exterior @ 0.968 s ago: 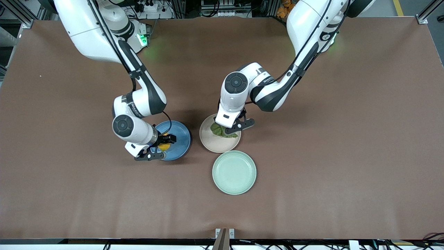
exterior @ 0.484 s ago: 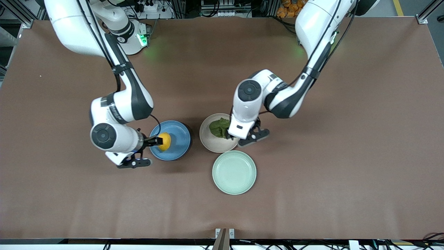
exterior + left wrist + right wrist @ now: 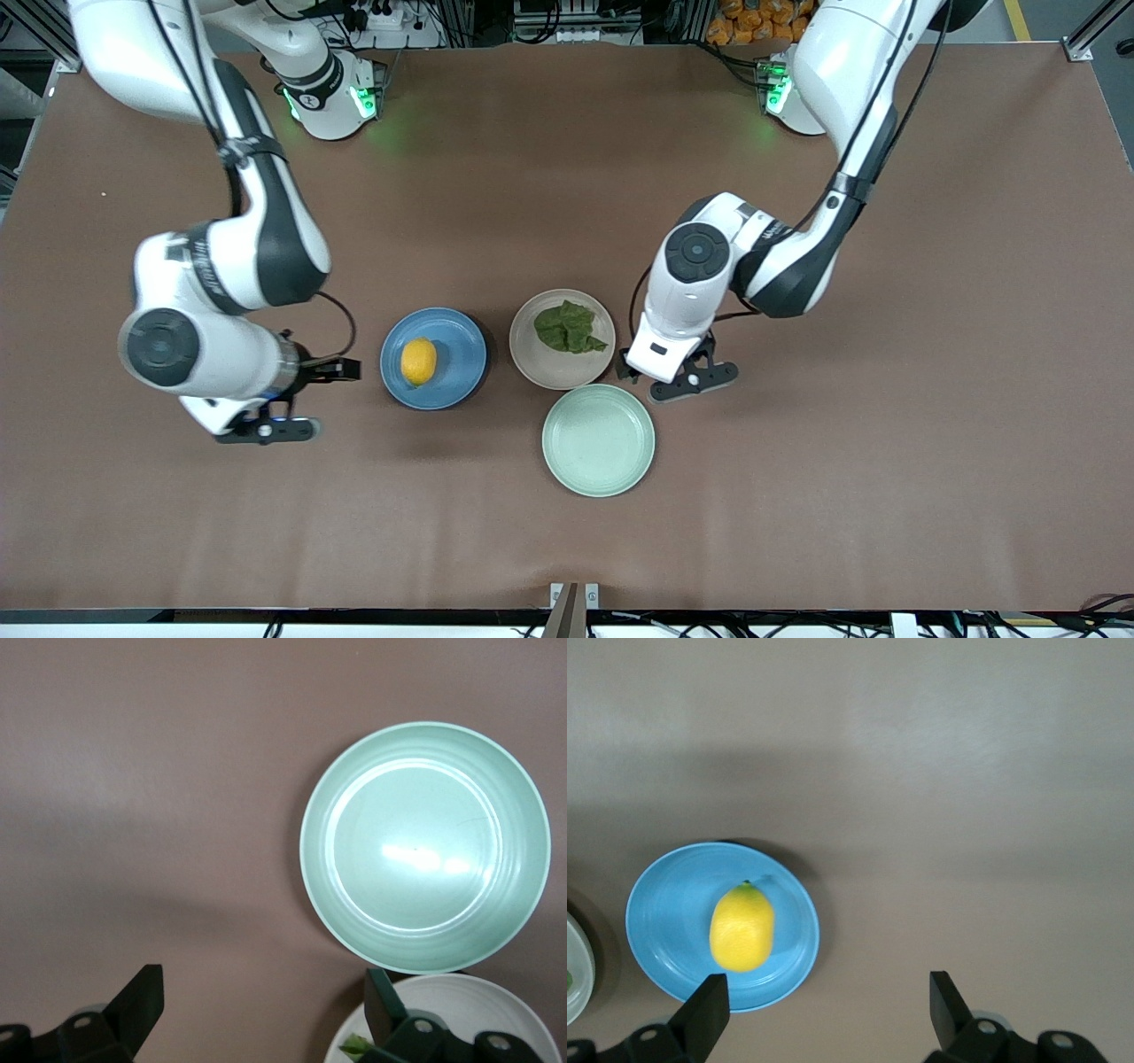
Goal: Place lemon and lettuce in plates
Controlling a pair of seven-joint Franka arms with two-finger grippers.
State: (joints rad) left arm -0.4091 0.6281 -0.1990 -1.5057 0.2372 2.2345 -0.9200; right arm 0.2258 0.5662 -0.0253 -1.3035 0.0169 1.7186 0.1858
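Note:
The lemon point(image 3: 418, 361) lies on the blue plate point(image 3: 456, 341), apart from any gripper; the right wrist view shows the lemon point(image 3: 742, 927) on this plate point(image 3: 660, 908) too. The lettuce point(image 3: 569, 328) rests in the beige plate point(image 3: 554, 372). My right gripper point(image 3: 348, 368) is open and empty over bare table beside the blue plate, toward the right arm's end, its jaws point(image 3: 827, 997) wide apart. My left gripper point(image 3: 631, 369) is open and empty over the table beside the beige plate, toward the left arm's end, with jaws point(image 3: 263, 997) spread.
An empty mint green plate point(image 3: 598, 439) sits nearer to the front camera than the beige plate, almost touching it; it shows on the right of the left wrist view point(image 3: 425, 846). Brown table point(image 3: 842, 461) stretches wide around the three plates.
Both arms drew back from the plates toward their own ends of the table. The left gripper opened and let go of the lettuce. The right gripper left the lemon on the blue plate.

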